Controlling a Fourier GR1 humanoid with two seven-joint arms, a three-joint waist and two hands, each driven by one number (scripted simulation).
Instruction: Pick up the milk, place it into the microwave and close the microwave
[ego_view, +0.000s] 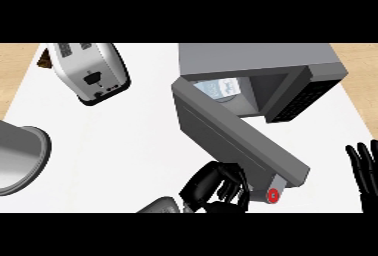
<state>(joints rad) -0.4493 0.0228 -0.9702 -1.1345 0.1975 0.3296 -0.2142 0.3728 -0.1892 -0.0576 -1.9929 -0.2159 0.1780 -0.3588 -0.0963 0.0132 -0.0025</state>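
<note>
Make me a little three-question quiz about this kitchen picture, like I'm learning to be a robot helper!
1. True or false: the microwave door is shut.
2. Where is the milk? A) beside the toaster B) inside the microwave C) in the right hand
3. Fill in: the hand nearest the free end of the door is the ____ hand.

Key
1. False. The door stands swung open, out over the counter.
2. B. The milk shows inside the microwave, through the opening.
3. Left. The left hand has curled fingers close against the door's outer face, near its end; actual contact is hard to tell. The right hand rests open at the view's right edge.
</note>
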